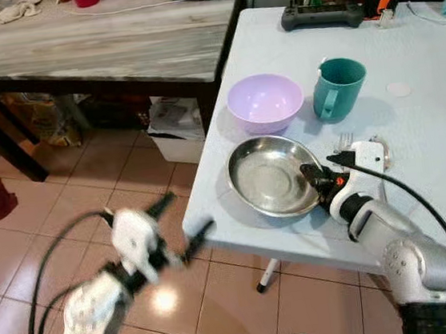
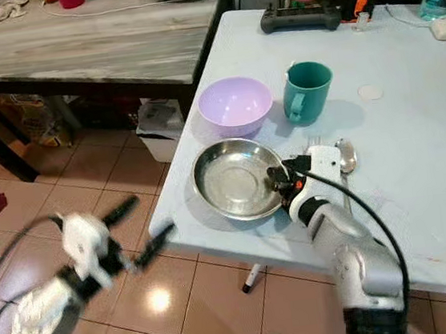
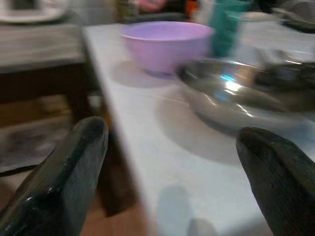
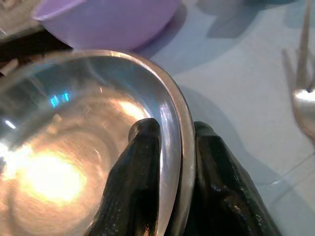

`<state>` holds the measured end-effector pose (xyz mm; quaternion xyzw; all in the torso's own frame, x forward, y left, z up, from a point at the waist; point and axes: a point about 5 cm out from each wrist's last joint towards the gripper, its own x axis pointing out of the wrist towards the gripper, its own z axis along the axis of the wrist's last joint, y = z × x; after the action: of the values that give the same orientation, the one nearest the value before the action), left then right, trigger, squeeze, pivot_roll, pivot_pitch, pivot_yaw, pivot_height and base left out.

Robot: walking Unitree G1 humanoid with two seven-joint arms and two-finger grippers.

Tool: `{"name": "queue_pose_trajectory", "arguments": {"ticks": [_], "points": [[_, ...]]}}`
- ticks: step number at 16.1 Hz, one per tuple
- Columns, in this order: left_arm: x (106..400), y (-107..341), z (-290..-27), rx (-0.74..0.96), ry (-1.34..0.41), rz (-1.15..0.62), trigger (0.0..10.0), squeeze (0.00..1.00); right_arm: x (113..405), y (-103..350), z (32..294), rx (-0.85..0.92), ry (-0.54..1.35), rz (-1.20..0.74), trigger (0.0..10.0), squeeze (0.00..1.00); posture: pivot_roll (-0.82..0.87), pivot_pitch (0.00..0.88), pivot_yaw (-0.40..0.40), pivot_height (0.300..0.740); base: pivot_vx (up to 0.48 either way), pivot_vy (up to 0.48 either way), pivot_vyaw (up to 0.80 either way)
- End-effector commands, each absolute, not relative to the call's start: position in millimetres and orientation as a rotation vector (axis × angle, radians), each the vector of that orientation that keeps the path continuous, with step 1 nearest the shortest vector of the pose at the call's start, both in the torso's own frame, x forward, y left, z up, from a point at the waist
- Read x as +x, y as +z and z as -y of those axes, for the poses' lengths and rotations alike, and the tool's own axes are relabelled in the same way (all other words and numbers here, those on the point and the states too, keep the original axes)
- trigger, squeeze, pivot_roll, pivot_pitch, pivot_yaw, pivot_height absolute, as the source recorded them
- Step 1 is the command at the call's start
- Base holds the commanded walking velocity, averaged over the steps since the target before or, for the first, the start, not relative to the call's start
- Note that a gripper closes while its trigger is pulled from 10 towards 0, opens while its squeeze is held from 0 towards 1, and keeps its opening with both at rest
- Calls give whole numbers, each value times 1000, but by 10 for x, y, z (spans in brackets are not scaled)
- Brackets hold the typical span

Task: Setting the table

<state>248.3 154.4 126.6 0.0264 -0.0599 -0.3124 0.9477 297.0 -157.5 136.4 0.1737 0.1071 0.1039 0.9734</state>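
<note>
Pale blue table (image 1: pixel 439 150) before me: my right gripper (image 1: pixel 314 176) pinches the steel bowl's (image 1: pixel 268 174) rim, one finger inside, one outside, to shift it. My left gripper (image 1: pixel 183 224) hangs spread wide and empty beside the table's edge.

Shiny steel bowl (image 1: pixel 272 176) at the pale blue table's (image 1: pixel 439 150) edge, lilac bowl (image 1: pixel 265 102) at twelve o'clock, teal mug (image 1: pixel 338 87) at one, terracotta floor tiles (image 1: pixel 104 180) beyond.

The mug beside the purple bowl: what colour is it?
Teal green; the mug shows best in the left eye view.
</note>
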Motion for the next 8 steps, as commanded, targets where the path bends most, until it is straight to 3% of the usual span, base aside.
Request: {"name": "queue_pose_trajectory", "arguments": {"ticks": [1, 6, 8], "points": [[2503, 1223, -1622, 65, -580, 96, 10000, 0, 2938, 1332, 1536, 348, 210, -223, 10000, 0, -118, 162, 65, 740, 0, 0, 0], [2745, 1187, -1715, -13, -402, 88, 10000, 0, 2891, 1440, 1392, 291, 207, -106, 10000, 0, -126, 140, 54, 740, 0, 0, 0], [2774, 1190, -1684, -43, -394, 100, 10000, 0, 2889, 1461, 1358, 272, 226, -86, 10000, 0, -131, 131, 53, 740, 0, 332, -531]]}}
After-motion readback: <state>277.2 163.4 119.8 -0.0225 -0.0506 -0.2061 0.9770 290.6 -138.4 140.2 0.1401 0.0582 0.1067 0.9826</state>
